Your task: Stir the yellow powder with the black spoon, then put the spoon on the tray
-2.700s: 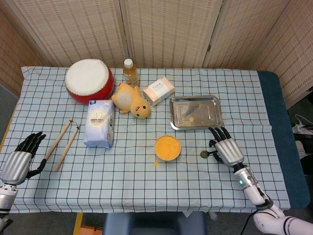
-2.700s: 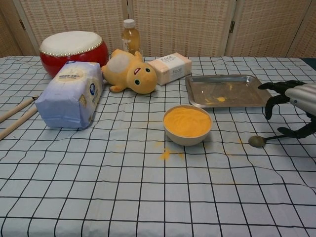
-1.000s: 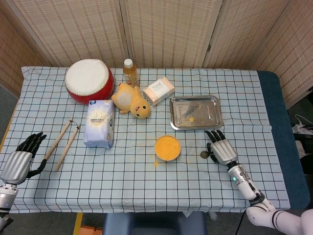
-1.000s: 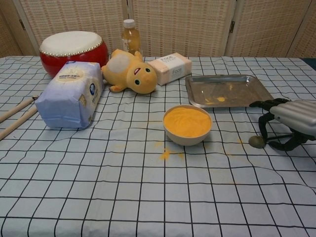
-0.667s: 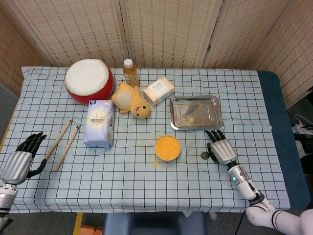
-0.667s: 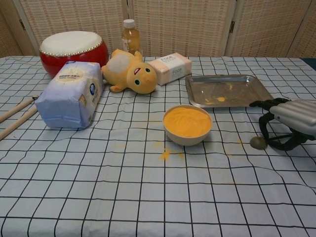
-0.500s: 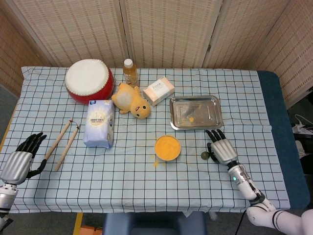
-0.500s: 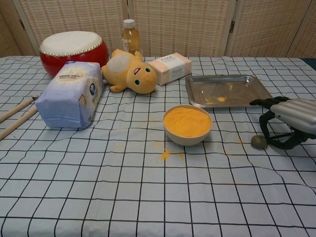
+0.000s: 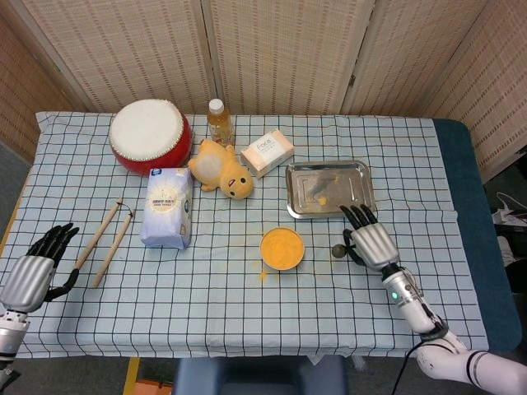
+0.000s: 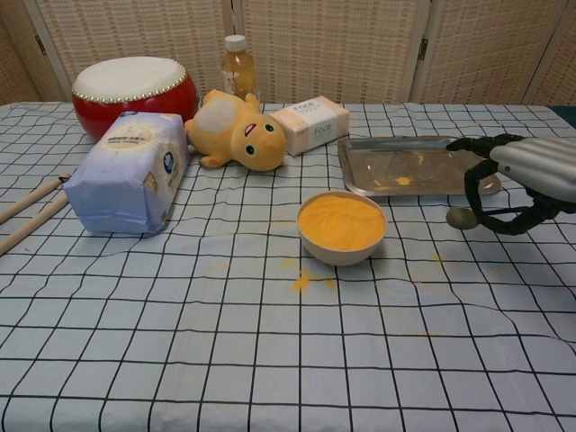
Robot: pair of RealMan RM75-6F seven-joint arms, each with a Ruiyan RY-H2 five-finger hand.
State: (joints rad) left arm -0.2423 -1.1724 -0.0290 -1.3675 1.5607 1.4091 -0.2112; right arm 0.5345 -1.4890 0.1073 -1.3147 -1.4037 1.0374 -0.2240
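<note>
A beige bowl (image 9: 282,248) (image 10: 342,225) full of yellow powder stands mid-table. The steel tray (image 9: 350,177) (image 10: 432,153) lies behind it to the right, with a few yellow specks on it. My right hand (image 9: 370,243) (image 10: 517,184) hovers at the tray's near right corner and grips the black spoon (image 9: 337,251) (image 10: 461,217). The spoon is off the cloth. Its round bowl points left toward the powder bowl, and its handle is mostly hidden in the fingers. My left hand (image 9: 33,271) hovers at the table's left edge, fingers apart, holding nothing.
A red drum (image 9: 150,136), a juice bottle (image 9: 218,122), a yellow plush toy (image 9: 221,169) and a white box (image 9: 267,151) line the back. A tissue pack (image 9: 167,207) and two drumsticks (image 9: 107,240) lie left. Spilled powder (image 10: 301,282) dots the cloth before the bowl.
My right hand closed on the spoon lying on the cloth, then lifted it and moved back toward the tray. My left hand stayed put.
</note>
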